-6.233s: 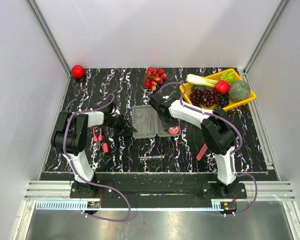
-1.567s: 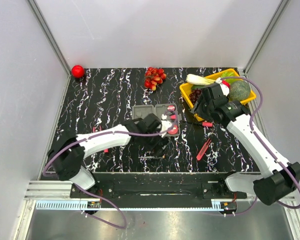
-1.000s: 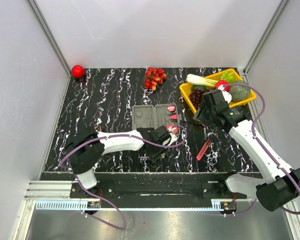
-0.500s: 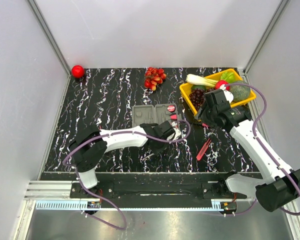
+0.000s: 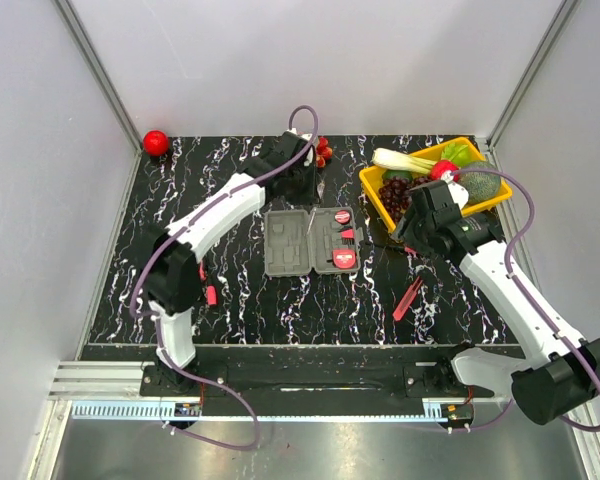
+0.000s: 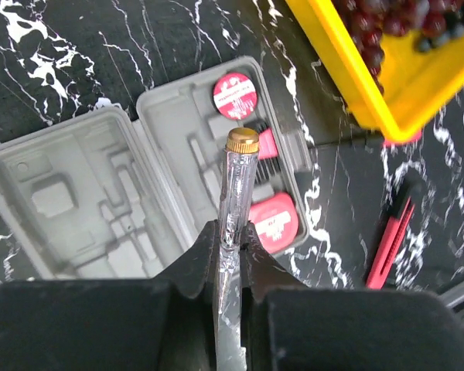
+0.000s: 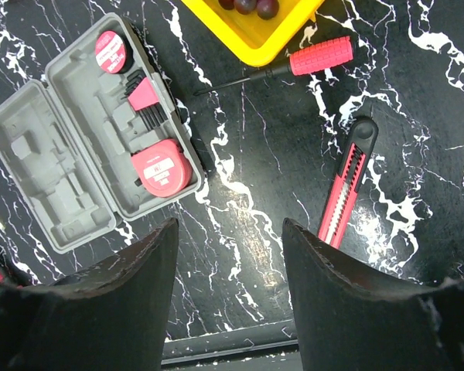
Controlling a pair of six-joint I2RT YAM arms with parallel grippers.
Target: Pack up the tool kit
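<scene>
- The black, white-veined marble-pattern table [image 5: 180, 230] carried everything.
- The yellow plastic tray of fruit and vegetables [image 5: 373, 188] sat at the far right.
- The flat grey plastic hinged case [image 5: 285, 245] lay open at the table's middle, just left of the tray. Its right half held a round red disc [image 7: 110, 50], a red holder of dark keys [image 7: 143, 94] and a squarish red tape measure [image 7: 161, 171].
- The right gripper [image 7: 228, 255] hung above the table to the near right of the case, fingers spread wide around nothing.
- The left gripper [image 6: 230, 236] hung over the case's far side, fingers pinched narrowly on a clear-handled, brass-capped screwdriver [image 6: 236, 185].
- The red utility knife [image 7: 348, 182] lay on the table right of the case.
- The red-handled screwdriver [image 7: 321, 56] lay just beside the tray's near edge.
</scene>
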